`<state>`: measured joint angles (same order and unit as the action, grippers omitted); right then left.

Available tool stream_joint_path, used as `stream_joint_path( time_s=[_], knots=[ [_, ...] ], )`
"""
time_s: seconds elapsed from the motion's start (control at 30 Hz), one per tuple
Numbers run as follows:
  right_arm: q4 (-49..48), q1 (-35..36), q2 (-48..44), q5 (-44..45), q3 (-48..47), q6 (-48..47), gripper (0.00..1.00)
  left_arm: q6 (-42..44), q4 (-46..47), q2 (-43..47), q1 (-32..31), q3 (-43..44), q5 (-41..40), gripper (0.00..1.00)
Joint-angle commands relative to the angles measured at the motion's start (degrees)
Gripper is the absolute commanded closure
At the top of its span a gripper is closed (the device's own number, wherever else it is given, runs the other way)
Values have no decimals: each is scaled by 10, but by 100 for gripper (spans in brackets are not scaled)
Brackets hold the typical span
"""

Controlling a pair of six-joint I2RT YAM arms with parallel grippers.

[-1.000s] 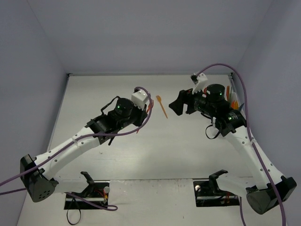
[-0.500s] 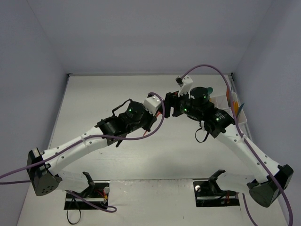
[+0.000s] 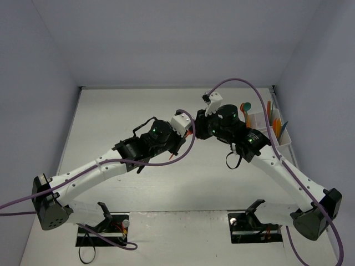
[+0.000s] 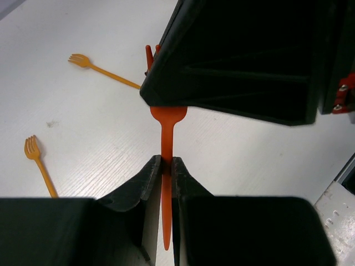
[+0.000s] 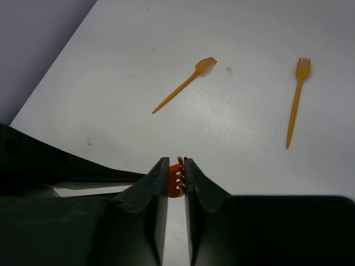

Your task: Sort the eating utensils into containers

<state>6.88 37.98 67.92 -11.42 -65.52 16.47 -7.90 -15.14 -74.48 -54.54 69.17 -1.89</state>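
Passing, apparently, the red-orange fork [image 4: 166, 133] between claws above the bench [image 4: 66, 94], clenched by the handle in left claw [image 4: 165, 162] and by the tines in right claw [image 5: 176, 163] straight ahead; next, presumably, release left claw only and carry to containers [image 3: 259, 119] behind right claw.

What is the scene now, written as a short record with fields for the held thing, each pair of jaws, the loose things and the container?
held thing: red-orange fork
left jaws: shut on its handle
right jaws: shut on its tined end
loose on table: two orange forks
container: white organizer, utensils standing inside
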Motion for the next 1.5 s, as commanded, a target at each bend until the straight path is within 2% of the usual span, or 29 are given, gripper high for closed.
stream_joint_path(
  time_s=[0.0,0.03,0.1,0.13,0.17,0.23,0.33,0.4,0.53,0.6,0.7,0.8,0.97,1.2,1.47],
  knots=[
    [-38,5,-8,20,9,-2,96,5,31,16,-6,33,-9,100],
    [-38,5,-12,25,12,-4,99,4,28,15,-6,32,-10,100],
    [-37,5,-19,37,15,-11,100,-4,21,12,-6,31,-13,99],
    [-36,5,-23,45,17,-15,100,-10,18,10,-6,30,-17,93],
    [-34,5,-27,53,18,-20,100,-13,14,9,-6,28,-20,75],
    [-29,4,-35,73,20,-36,100,-23,6,7,-6,25,-30,51],
    [-7,3,-48,126,12,-73,100,-40,-4,8,-5,18,-48,37],
    [22,1,-54,172,1,-102,100,-51,-20,8,-4,15,-76,32],
    [70,-10,-69,287,-21,-157,100,-88,-76,-2,24,17,-120,31],
    [83,-20,-77,348,-26,-191,100,-121,-100,-6,69,13,-104,31],
    [108,-61,-79,390,-33,-218,100,-150,-120,0,139,-10,-64,31],
    [121,-110,-75,419,-41,-241,100,-142,-122,14,197,-36,-28,31],
    [125,-158,-59,486,-42,-300,100,-103,-129,25,250,-57,-13,31],
    [125,-255,-4,458,-58,-352,100,-74,-101,44,314,-106,-9,31],
    [96,-327,44,353,-49,-375,100,-73,-74,51,324,-137,10,31]
  ],
)
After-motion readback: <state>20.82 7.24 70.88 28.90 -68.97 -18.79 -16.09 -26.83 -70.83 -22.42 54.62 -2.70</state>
